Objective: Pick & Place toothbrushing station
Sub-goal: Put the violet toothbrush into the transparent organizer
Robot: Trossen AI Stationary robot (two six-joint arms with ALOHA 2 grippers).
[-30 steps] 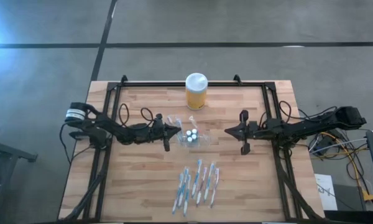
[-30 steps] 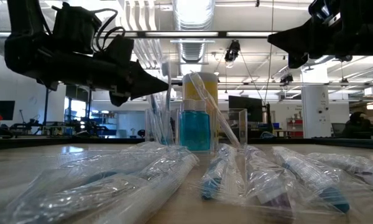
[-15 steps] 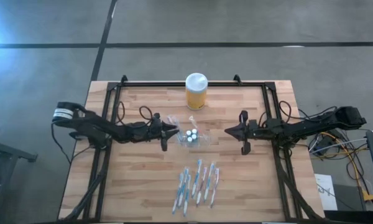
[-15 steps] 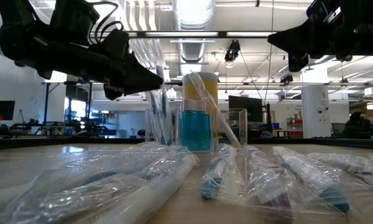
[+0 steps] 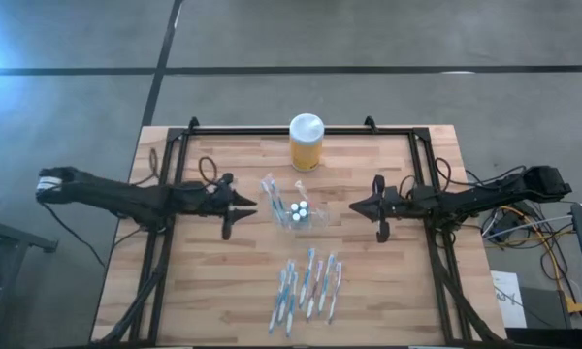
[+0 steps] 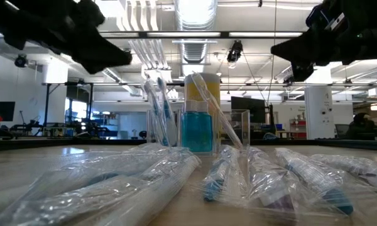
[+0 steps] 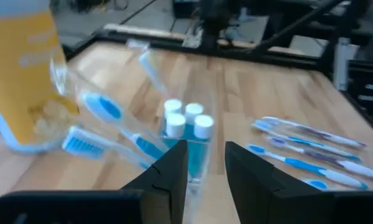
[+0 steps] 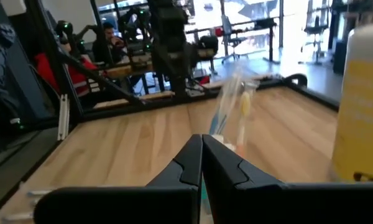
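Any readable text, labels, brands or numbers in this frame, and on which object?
No text can be read.
Yellow jar with white lid: pale print on its side, too blurred to read.
Wrapped toothbrushes: any print too small to tell.
Clear plastic toothbrush holder: no lettering visible.

my table (image 5: 213,281) is pale wood planks w/ a black frame round the edges. near the far edge stands a yellow jar (image 5: 306,142) w/ white lid. mid-table sits the clear toothbrushing station (image 5: 298,213), brushes sticking out of it, blue bottles w/ white caps inside. closer to the near edge lies a loose row of wrapped toothbrushes (image 5: 307,287), side by side.
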